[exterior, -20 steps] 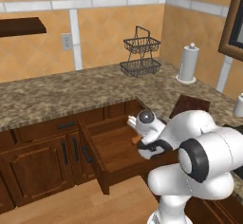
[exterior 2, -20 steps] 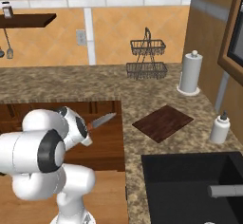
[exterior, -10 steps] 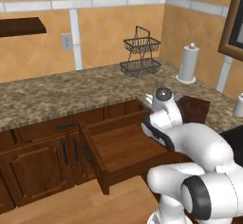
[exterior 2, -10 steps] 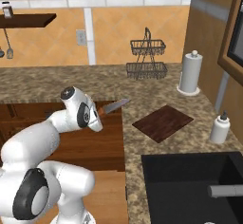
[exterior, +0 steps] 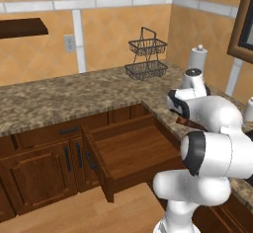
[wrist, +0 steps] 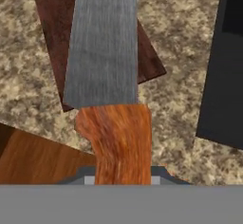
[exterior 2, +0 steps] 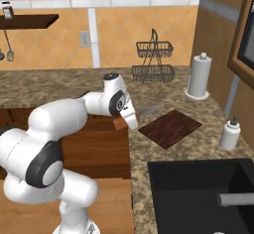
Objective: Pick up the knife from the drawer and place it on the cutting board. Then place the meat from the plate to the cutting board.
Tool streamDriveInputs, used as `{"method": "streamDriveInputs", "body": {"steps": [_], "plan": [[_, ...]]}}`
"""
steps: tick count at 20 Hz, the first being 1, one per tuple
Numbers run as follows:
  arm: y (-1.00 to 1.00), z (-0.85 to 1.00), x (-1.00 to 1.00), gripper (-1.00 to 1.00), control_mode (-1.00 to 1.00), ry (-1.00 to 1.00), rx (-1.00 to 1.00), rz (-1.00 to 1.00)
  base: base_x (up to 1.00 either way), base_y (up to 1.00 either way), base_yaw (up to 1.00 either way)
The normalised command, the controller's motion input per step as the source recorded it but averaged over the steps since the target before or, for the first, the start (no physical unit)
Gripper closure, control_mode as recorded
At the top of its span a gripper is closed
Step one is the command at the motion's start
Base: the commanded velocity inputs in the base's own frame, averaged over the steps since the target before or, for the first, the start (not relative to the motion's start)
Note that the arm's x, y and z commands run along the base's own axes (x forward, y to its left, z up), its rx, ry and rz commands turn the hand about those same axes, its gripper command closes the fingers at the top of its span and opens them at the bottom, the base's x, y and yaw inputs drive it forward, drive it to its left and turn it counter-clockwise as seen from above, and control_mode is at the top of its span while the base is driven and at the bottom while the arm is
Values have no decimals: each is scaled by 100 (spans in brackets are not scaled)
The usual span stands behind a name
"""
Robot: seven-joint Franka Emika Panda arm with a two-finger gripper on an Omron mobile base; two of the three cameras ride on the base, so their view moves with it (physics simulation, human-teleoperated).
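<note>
My gripper [exterior 2: 125, 120] is shut on the knife's orange handle [exterior 2: 119, 123], and the grey blade [exterior 2: 149, 110] points toward the cutting board [exterior 2: 170, 128]. The knife hangs above the counter edge, just left of the board. In the hand view the blade [wrist: 102, 42] lies across the dark board [wrist: 51, 33], with the handle [wrist: 121, 140] clamped in the gripper [wrist: 122, 172]. The reddish-brown drawer [exterior: 133, 153] stands pulled open and bare, its front panel [exterior: 96, 165] toward the floor side. The meat is out of view.
The black sink [exterior 2: 198, 193] with its faucet [exterior 2: 235, 198] lies right of the board. A soap bottle [exterior 2: 229, 134], a paper towel roll [exterior 2: 199, 77] and a wire basket [exterior 2: 154, 59] stand on the counter behind. A dark shelf [exterior 2: 30, 22] hangs at the upper left.
The arm has swung from over the open drawer to the right, carrying the knife up over the counter edge toward the cutting board. The drawer stays open.
</note>
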Motion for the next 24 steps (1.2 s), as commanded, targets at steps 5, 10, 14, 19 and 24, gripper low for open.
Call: {"method": "streamDriveInputs", "body": {"steps": [5,10,14,19,24], "plan": [[-70,-28,27,100,-100,19,0,3,0,0,0],[-63,-75,25,100,-100,0,0,0,0,0,0],[-54,-51,63,100,-100,-1,0,0,0,0,0],[-22,-42,85,100,-100,-1,0,0,0,0,0],[-6,-41,47,-100,-100,-7,0,1,0,0,0]]}}
